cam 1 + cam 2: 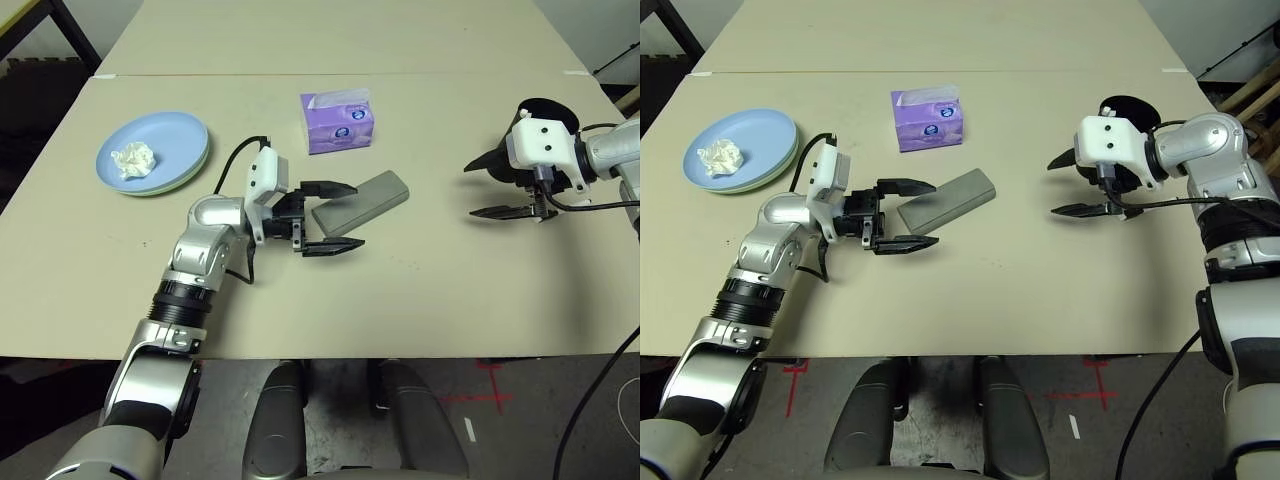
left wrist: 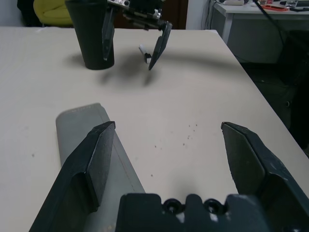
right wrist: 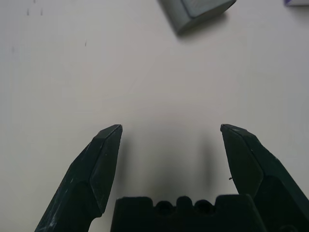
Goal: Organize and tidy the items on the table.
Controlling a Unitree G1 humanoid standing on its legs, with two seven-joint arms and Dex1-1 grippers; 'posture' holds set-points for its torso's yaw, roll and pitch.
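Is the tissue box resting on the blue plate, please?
No, the tissue box stands on the table, apart from the blue plate.

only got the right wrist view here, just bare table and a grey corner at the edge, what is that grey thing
Observer: It is the grey oblong glasses case, lying flat near the table's middle.
Operator: is the other arm near it
Observer: Yes. The left gripper is open, its fingers either side of the case's near end, not closed on it.
Operator: anything close behind my gripper
Observer: A black cup stands upright just beyond the right gripper, with a white pen lying on the table beside it.
Operator: and the far left side
Observer: A crumpled white tissue wad sits on a light blue plate, stacked on a pale green plate.
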